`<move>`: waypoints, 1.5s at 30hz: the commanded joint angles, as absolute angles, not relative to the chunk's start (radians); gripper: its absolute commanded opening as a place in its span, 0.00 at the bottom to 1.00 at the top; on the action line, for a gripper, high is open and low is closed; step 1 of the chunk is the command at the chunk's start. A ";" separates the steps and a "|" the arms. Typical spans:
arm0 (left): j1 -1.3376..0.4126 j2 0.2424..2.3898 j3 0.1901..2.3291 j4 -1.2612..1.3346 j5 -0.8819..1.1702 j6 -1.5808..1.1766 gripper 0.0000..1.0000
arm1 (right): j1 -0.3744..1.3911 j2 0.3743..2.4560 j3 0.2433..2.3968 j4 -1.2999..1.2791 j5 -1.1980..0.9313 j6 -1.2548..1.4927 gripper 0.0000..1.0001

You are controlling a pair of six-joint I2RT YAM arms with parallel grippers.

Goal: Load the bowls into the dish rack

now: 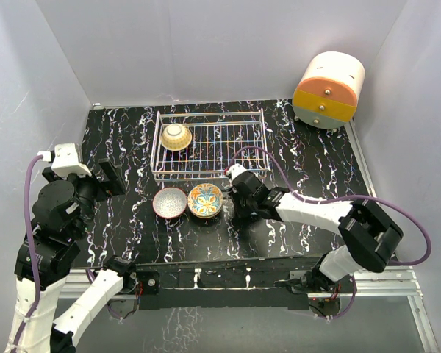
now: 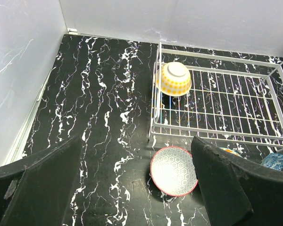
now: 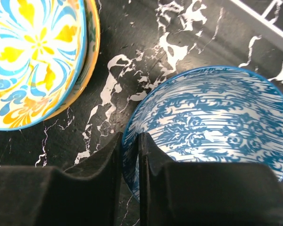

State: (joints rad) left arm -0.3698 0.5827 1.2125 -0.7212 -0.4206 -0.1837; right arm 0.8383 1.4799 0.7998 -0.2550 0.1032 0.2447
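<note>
The white wire dish rack [image 1: 228, 151] stands at the back middle, with the yellow-cream bowl [image 1: 176, 137] upside down in its left end. In front of it, the grey speckled bowl [image 1: 170, 202] and the orange-and-blue floral bowl [image 1: 205, 200] sit side by side on the table. My right gripper [image 3: 129, 141] is shut on the near rim of the blue-patterned white bowl [image 3: 217, 122], just right of the floral bowl [image 3: 33, 56]. In the top view the right gripper [image 1: 235, 200] hides that bowl. My left gripper [image 2: 137, 181] is open and empty, above the table left of the grey bowl [image 2: 173, 170].
A round cream-and-orange cabinet [image 1: 328, 90] stands at the back right corner. White walls close off the back and both sides. A rack bar [image 3: 259, 21] lies just beyond the blue bowl. The black marbled table [image 1: 125, 140] left of the rack is bare.
</note>
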 commanded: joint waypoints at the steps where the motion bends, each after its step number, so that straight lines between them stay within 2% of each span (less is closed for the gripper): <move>1: -0.375 0.581 1.227 -0.740 -0.436 -0.184 0.97 | 0.839 1.450 0.787 -0.259 0.115 0.302 0.13; 4: -0.374 0.576 1.228 -0.744 -0.440 -0.183 0.97 | 0.839 1.410 0.811 -0.310 0.130 0.321 0.08; 13: -0.374 0.581 1.225 -0.730 -0.436 -0.177 0.97 | 0.839 1.238 0.993 -0.438 -0.037 0.361 0.08; 20: -0.375 0.583 1.229 -0.721 -0.423 -0.178 0.97 | 0.834 1.229 1.124 -0.460 -0.121 0.375 0.08; 27: -0.374 0.583 1.256 -0.739 -0.430 -0.173 0.97 | 0.788 1.296 1.247 -0.197 -0.325 0.431 0.08; 32: -0.374 0.570 1.280 -0.744 -0.444 -0.168 0.97 | 0.704 1.434 1.288 0.168 -0.505 0.599 0.08; 37: -0.374 0.570 1.303 -0.755 -0.440 -0.169 0.97 | 0.632 1.650 1.291 0.653 -0.541 0.932 0.08; 45: -0.374 0.556 1.342 -0.766 -0.444 -0.183 0.97 | 0.627 2.090 1.515 1.029 -0.583 1.257 0.08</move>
State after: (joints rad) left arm -0.3698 0.5716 1.3041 -0.7525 -0.4313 -0.1810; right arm 0.6186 1.9846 1.3888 0.6697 -0.5350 1.0313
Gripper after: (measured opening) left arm 0.970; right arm 0.111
